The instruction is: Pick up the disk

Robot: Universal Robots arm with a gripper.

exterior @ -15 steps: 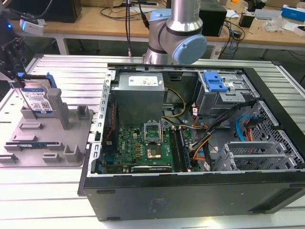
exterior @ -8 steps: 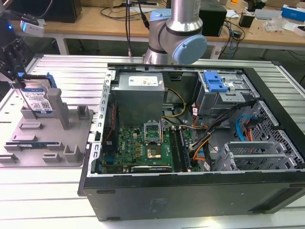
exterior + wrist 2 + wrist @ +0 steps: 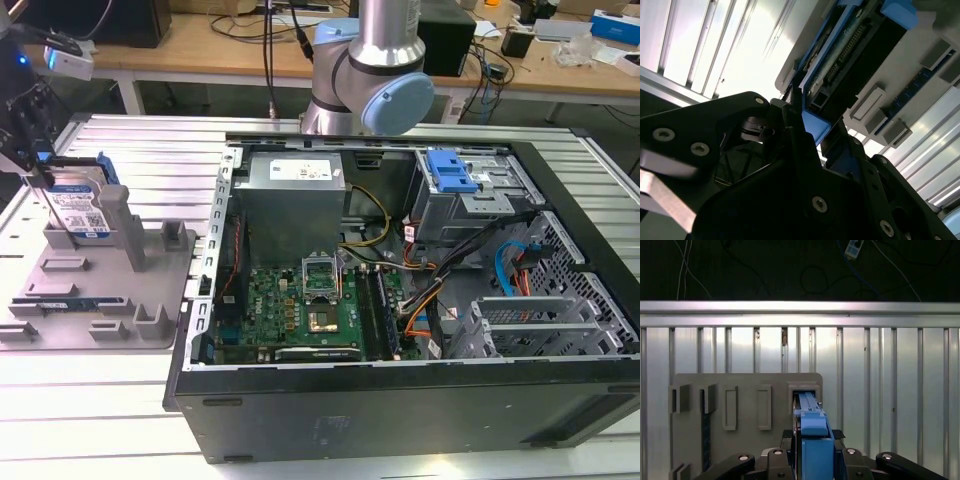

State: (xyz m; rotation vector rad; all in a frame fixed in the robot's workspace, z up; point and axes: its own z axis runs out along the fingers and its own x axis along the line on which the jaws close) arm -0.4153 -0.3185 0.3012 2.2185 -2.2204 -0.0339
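Slatted metal table (image 3: pixel 100 400): upright silver disk (image 3: pixel 80 212), blue-framed.

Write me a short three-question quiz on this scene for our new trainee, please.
1. True or false: the disk lies flat inside the computer case.
2. Which thing is the tool nearest to? A) the power supply B) the disk C) the motherboard
3. Fill in the gap: the disk stands on edge in the grey ____ at the exterior view's left.

Key
1. False: it stands in the grey fixture, outside the case.
2. B: in the first wrist view the tool sits at the disk's blue-framed edge.
3. fixture
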